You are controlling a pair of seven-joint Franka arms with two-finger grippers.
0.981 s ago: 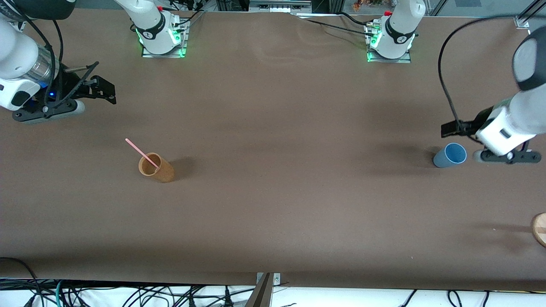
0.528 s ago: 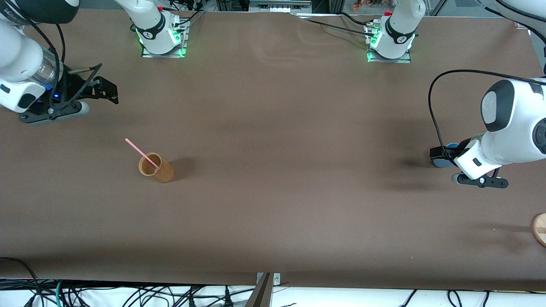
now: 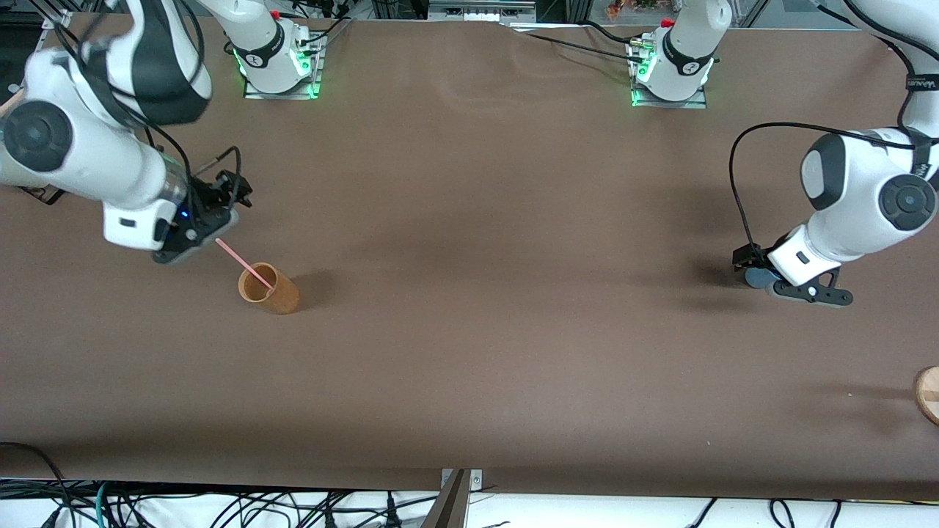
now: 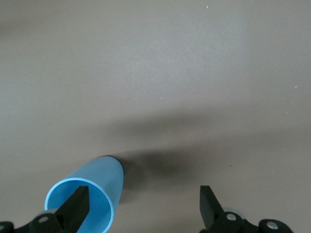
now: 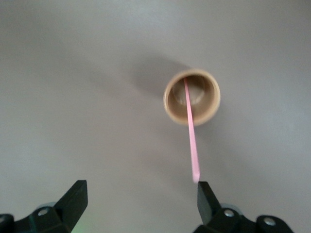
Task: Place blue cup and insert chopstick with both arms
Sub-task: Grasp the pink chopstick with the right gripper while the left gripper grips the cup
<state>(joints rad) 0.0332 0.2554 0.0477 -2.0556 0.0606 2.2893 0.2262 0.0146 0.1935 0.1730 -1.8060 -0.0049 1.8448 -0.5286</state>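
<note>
Standing upright on the brown desk [image 3: 469,330] toward the right arm's end, the orange-brown wooden-looking cup [image 3: 269,289] serves as the landmark. The thin straight pink chopstick [image 3: 243,265] sits inside this cup, leaning against the rim, with its free end angled up and away from the front camera. The right end effector [image 5: 138,194] hovers just over that free end, its fingers spread wide apart and gripping nothing; in the right wrist view, one fingertip [image 5: 206,196] sits just beside the chopstick's tip.

Well apart from the wooden-looking cup, toward the left arm's end of the desk, stands the small tapered matte grey-blue cup [image 4: 90,194]. The left end effector [image 4: 143,206] is coming down well above this cup, fingers apart. In the left wrist view, one finger [image 4: 77,204] overlaps the cup's mouth from above while the other stands outside the wall. In the front view the blue cup is mostly hidden under the left end effector [image 3: 748,265].
</note>
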